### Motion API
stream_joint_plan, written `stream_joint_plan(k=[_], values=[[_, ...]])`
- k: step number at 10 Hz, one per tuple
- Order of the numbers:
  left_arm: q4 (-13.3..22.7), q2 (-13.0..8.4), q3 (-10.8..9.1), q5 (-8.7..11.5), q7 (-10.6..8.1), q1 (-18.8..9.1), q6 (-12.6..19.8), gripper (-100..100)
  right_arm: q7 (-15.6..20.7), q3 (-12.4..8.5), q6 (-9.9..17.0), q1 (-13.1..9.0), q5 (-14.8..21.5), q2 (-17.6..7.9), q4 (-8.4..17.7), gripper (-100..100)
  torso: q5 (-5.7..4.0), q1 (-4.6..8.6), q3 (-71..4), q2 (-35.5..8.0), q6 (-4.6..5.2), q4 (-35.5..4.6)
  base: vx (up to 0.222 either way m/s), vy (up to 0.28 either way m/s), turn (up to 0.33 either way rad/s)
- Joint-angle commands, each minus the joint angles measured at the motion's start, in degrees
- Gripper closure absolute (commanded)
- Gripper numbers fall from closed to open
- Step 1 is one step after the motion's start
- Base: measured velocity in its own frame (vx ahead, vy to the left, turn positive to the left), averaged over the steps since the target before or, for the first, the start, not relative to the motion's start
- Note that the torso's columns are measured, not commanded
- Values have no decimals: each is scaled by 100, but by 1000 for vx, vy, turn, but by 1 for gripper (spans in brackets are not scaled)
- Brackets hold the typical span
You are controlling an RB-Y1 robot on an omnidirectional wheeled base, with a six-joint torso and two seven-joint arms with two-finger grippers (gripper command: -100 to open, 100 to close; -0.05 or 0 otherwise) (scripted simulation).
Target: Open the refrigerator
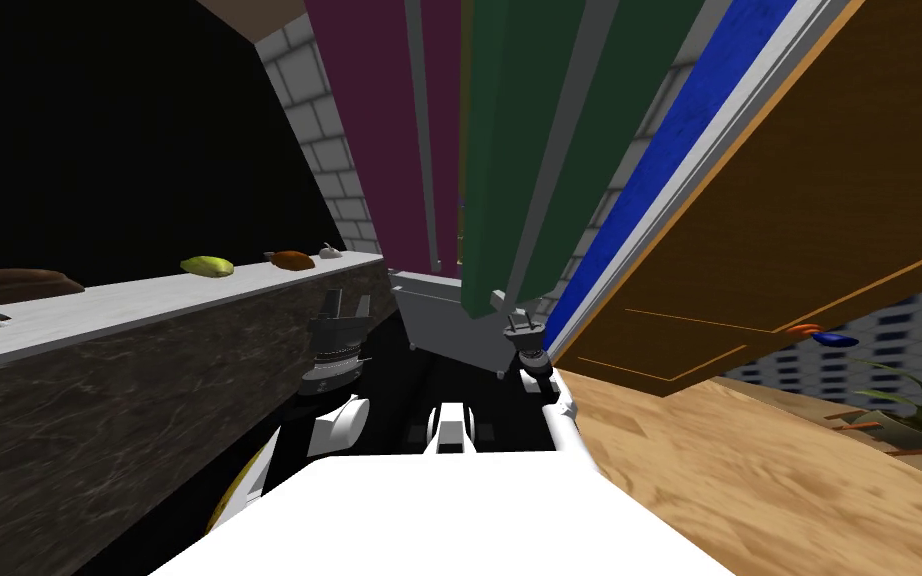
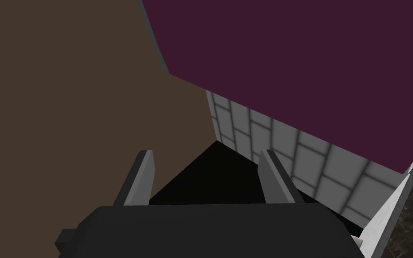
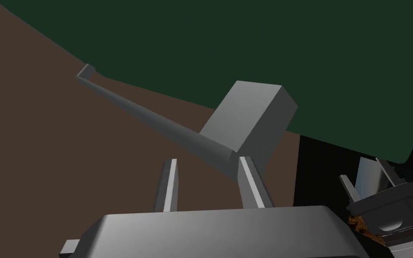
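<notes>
Seemingly mid-grasp, the right gripper (image 3: 208, 160), grip unclear, is at the dark green door's (image 3: 246, 40) long grey bar handle (image 3: 156, 116); next, clamp and pull.

Dim, flat light; the green refrigerator door (image 1: 504, 150) splays with the wide lens.

Steep head view and close right wrist share green door (image 1: 494, 150).

Both arms extend forward, forearms side by side. Left gripper (image 1: 347, 299): fingers (image 2: 140, 177) spread apart. Right gripper (image 1: 519, 320): pointing upward.
</notes>
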State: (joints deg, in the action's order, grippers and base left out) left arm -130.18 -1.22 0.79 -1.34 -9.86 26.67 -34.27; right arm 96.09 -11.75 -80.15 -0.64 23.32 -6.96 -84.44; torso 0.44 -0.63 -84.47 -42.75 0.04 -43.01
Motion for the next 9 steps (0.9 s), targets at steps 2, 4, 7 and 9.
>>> stream_joint_plan(k=[2,4,7,9], values=[[-1,0,0,0,0,1,0,0,-545,-240,-392,-117,151,103,40,100,6,16,-22,19,-12,-4,-21,-66,-45],[-1,0,0,0,0,1,0,0,-841,-359,-588,-175,227,155,60,100,2,33,-17,8,-10,-8,-10,-79,-29],[-1,0,0,0,0,1,-1,0,-1282,-479,-784,-234,302,206,80,100,-15,58,0,-9,6,0,-5,-70,-34],[-1,0,0,0,0,1,0,0,-1602,-599,-980,-292,378,258,99,100,-16,58,4,-16,5,-2,-16,-80,-37]])
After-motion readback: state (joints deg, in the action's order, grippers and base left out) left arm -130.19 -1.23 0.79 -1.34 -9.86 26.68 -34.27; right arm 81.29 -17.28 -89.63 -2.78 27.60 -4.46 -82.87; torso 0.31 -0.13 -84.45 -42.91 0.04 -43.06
